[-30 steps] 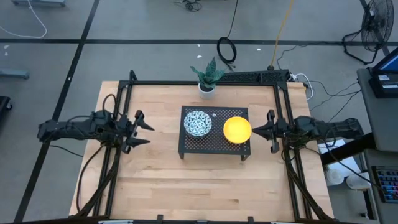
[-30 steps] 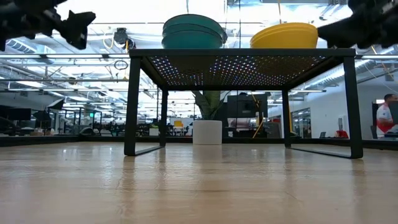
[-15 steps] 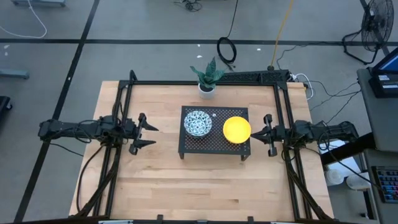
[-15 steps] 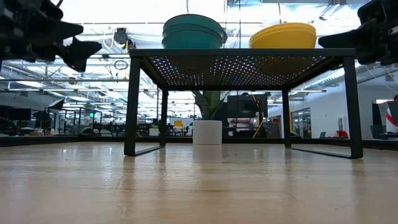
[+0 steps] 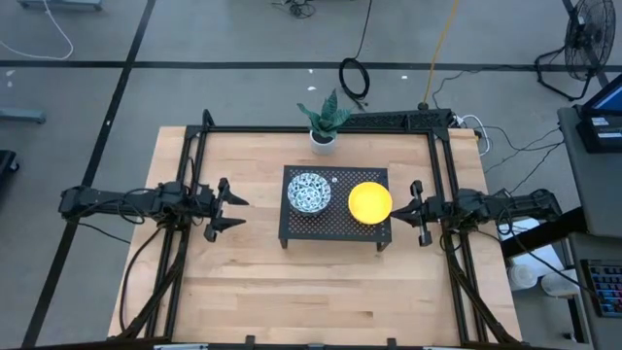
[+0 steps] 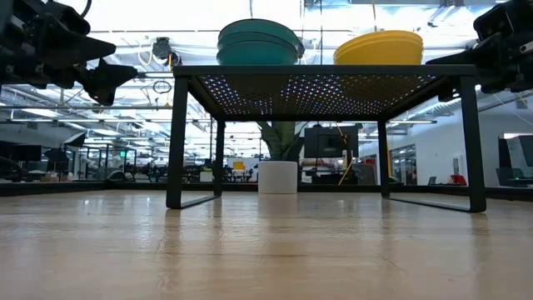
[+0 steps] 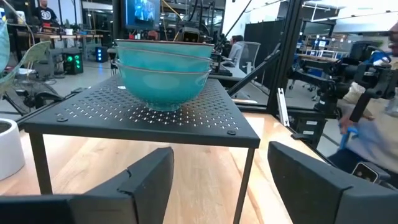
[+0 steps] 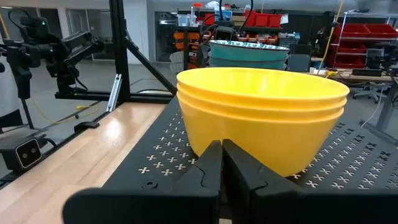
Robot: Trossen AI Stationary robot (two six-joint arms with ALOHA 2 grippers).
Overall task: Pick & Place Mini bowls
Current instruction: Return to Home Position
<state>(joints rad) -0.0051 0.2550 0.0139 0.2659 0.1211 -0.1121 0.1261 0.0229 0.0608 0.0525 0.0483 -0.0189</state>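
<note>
The left gripper (image 5: 233,211) hovers above the left edge of the tabletop (image 5: 292,292), fingers spread apart and empty, pointing at a black perforated shelf (image 5: 335,226) at the tabletop's middle. The right gripper (image 5: 400,207) hovers above the right edge, fingers pressed together, holding nothing, just beside the shelf. On the shelf's left half stands a stack of blue-green patterned mini bowls (image 5: 309,192). On its right half is a stack of yellow mini bowls (image 5: 370,201). A white plant pot (image 5: 323,140) stands at the far edge.
</note>
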